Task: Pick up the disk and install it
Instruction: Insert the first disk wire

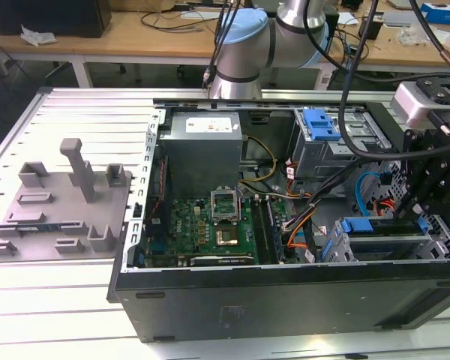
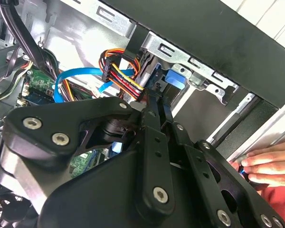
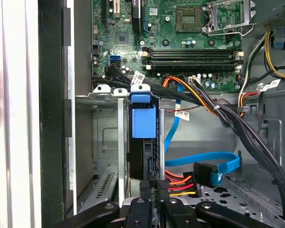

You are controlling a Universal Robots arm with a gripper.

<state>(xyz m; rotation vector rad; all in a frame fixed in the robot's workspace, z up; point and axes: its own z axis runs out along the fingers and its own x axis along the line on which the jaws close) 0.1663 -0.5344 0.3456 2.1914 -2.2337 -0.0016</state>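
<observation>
Slatted metal worktop (image 1: 67, 300) carries an open computer case (image 1: 285, 300); inside, the gripper (image 3: 152, 190), nearly closed, is right at the disk (image 3: 143, 142) edge-on in its drive bay (image 3: 109, 142), seemingly for seating; its grip cannot be told.

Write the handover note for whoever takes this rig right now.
Gripper: inside the computer case, right at the near end of the disk; its grip cannot be told.
Disk: on edge in a slot of the drive cage, blue carrier tab facing the motherboard.
Done: the disk is picked up and sits in the slot.
Left: full seating is not confirmed. The power cable and the blue data cable lie loose beside the gripper.
Caution: a person's hand rests by the case's outer edge in the second wrist view.
</observation>
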